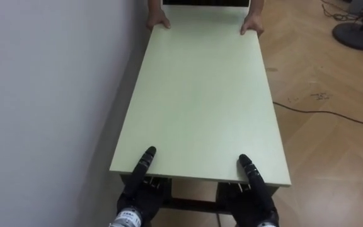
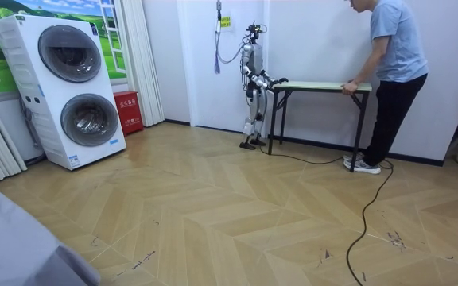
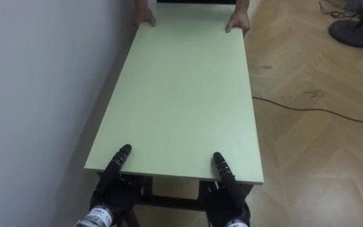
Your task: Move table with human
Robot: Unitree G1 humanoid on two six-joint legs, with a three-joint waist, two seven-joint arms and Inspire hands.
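The left hand (image 1: 137,194) and right hand (image 1: 257,197) meet the near short edge of the worktop (image 1: 203,94) at 7 and 5 o'clock. Each lays a dark thumb flat on top, with the rest underneath, so I cannot tell their grip. The smooth, pale green rectangular board runs lengthwise toward 12 o'clock, along the white wall (image 1: 43,94). The person's hands (image 1: 158,22) rest on its far edge.

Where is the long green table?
The green table runs along the white wall, eye views' left, between the robot's left hand, right hand and a person's hands.
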